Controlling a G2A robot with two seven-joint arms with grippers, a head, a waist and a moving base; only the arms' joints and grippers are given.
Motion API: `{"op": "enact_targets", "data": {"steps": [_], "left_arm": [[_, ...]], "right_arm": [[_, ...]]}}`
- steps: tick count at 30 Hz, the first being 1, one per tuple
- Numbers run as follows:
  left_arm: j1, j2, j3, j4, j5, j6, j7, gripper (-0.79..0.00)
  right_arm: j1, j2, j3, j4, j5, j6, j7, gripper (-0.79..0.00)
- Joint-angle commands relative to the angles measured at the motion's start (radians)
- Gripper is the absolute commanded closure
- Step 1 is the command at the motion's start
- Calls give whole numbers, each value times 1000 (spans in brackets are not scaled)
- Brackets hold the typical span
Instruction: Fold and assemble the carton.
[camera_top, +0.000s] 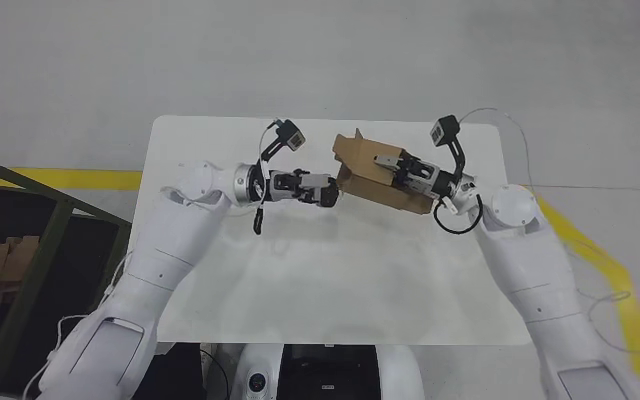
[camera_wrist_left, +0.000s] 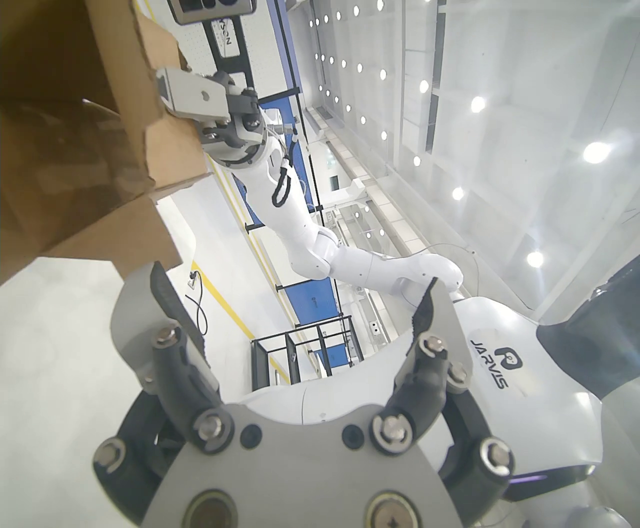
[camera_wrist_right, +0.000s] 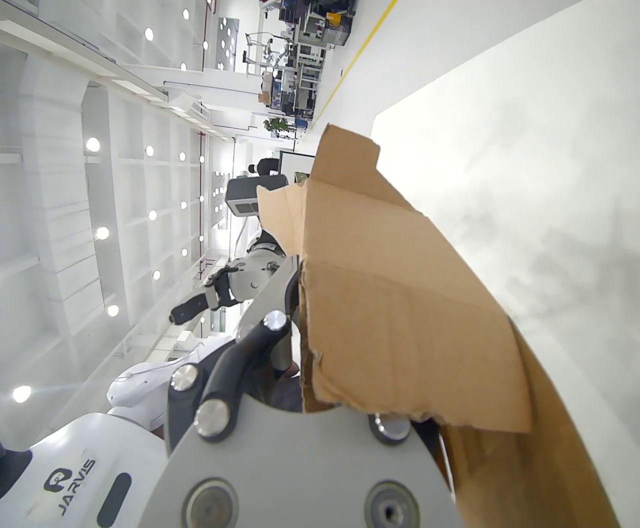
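A brown cardboard carton (camera_top: 372, 170) is held tilted over the far middle of the white table (camera_top: 300, 280), its flaps loose. My right gripper (camera_top: 384, 160) is shut on one carton wall. In the right wrist view, one of the fingers (camera_wrist_right: 278, 296) presses the outside of the carton (camera_wrist_right: 395, 310), and the other is hidden behind the cardboard. My left gripper (camera_top: 333, 192) sits just left of the carton, open and holding nothing. In the left wrist view, the left gripper (camera_wrist_left: 300, 300) has wide-spread jaws just below a corner of the carton (camera_wrist_left: 75, 150), and the right gripper (camera_wrist_left: 192, 95) clamps a panel edge.
The table's near half (camera_top: 330, 300) is bare. A dark rack (camera_top: 40, 250) stands off the table's left side beside a yellow floor line (camera_top: 90, 178). A thin cable (camera_top: 505, 115) loops past the table's far right corner.
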Motion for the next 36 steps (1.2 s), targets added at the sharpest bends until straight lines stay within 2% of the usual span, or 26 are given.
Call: {"op": "enact_targets", "data": {"steps": [1, 9, 15, 27, 29, 36], "left_arm": [[13, 7, -30, 5, -1, -3, 8, -785], [40, 21, -86, 28, 18, -7, 55, -785], [30, 14, -51, 50, 40, -4, 81, -785], [1, -9, 29, 58, -9, -6, 43, -785], [1, -8, 23, 53, 9, -39, 51, -785], [38, 6, -41, -2, 127, -297, 94, -785]], "right_arm": [[-7, 4, 15, 2, 5, -5, 26, 0], [-38, 15, 47, -42, 41, -12, 103, 0], [-50, 17, 46, -90, 52, -11, 110, 0], [-61, 8, 29, -112, 86, -21, 40, 0], [-59, 8, 31, -110, 87, -20, 37, 0], [-39, 14, 47, -66, 107, 42, 91, 0]]}}
